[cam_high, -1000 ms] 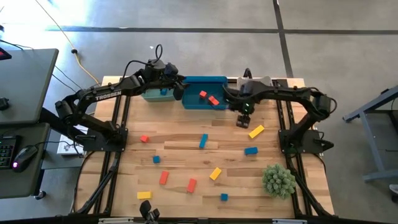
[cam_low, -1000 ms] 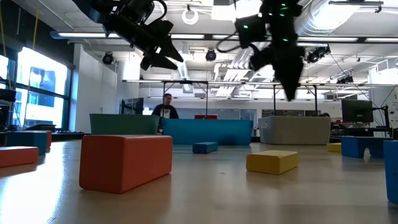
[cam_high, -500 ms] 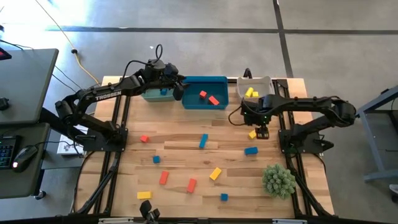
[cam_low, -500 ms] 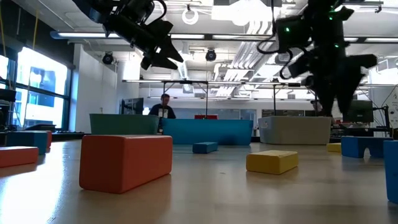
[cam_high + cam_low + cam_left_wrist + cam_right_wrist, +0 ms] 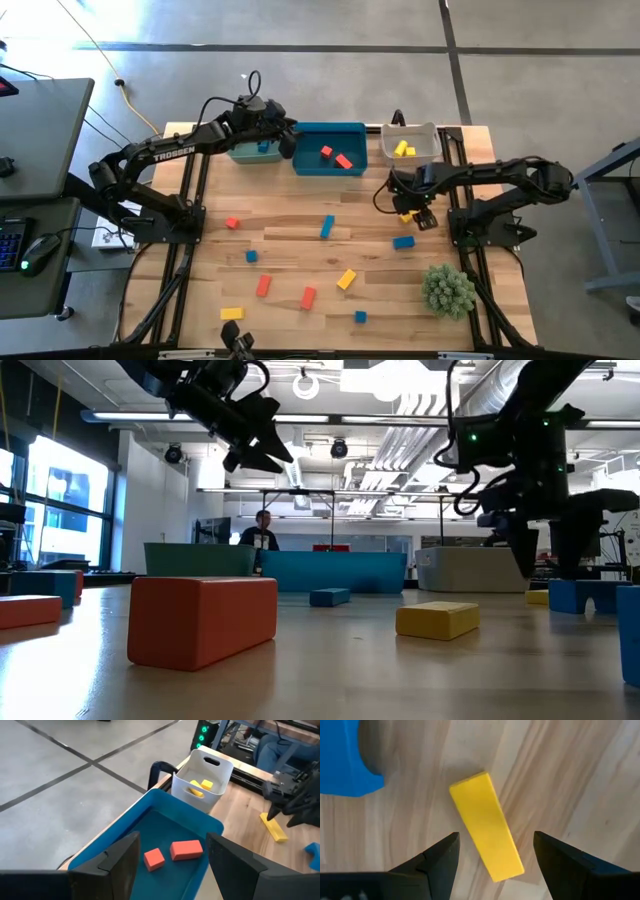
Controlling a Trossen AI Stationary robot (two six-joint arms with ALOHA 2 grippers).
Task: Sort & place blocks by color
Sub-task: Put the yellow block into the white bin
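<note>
Left gripper [image 5: 170, 857] raised, right gripper [image 5: 495, 852] low, jaws apart.

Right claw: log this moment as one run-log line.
right claw: open, above yellow bar, not gripping | left claw: open, over blue bin | yellow bar: flat on table

Three bins line the table's [image 5: 290, 235] far edge: teal bin [image 5: 243, 153], blue bin [image 5: 350, 133], white bin [image 5: 432, 135]. A spiky green plant [image 5: 447, 289] stands near-right.

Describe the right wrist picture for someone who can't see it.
A yellow block lies slantwise on the wooden table, framed between the right pincer's two open dark fingers. The corner of a blue block shows nearby.
</note>
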